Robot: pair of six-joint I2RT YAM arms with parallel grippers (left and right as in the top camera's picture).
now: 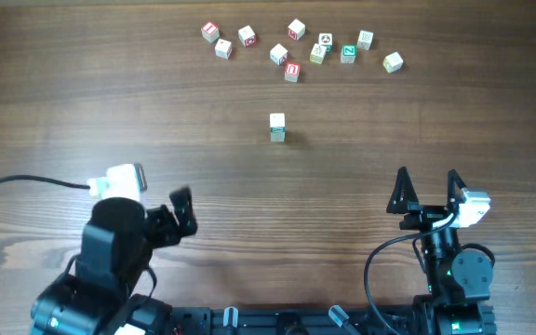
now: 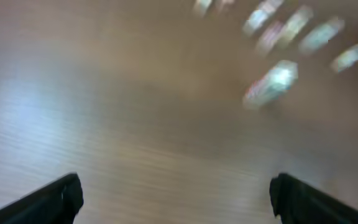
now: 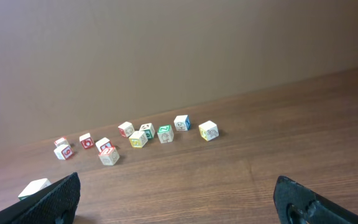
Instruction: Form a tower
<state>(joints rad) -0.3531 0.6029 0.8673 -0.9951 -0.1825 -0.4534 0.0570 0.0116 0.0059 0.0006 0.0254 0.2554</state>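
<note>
Watching one tower (image 1: 277, 127) standing upright at the middle of the table (image 1: 63, 112), long axis running vertical, eleven loose cubes (image 1: 296, 30) lying scattered beyond it, left gripper (image 2: 176, 199) and right gripper (image 1: 427, 177) both hanging spread wide, empty.

Overhead sits high, looks straight down on the wooden table (image 1: 110, 102), both arms (image 1: 110, 270) at the bottom edge, scattered cubes (image 1: 296, 46) along the top, tower (image 1: 277, 127) mid-frame. Left wrist cam is low, facing forward over the tabletop past the left gripper (image 2: 176, 186), which frames the lower corners; heavily blurred and tilted, it shares the cube scatter at upper right. Right wrist cam is low too, sharp, near-level past the right gripper (image 3: 178, 185) toward the same scatter and a plain brown backdrop (image 3: 166, 50).
</note>
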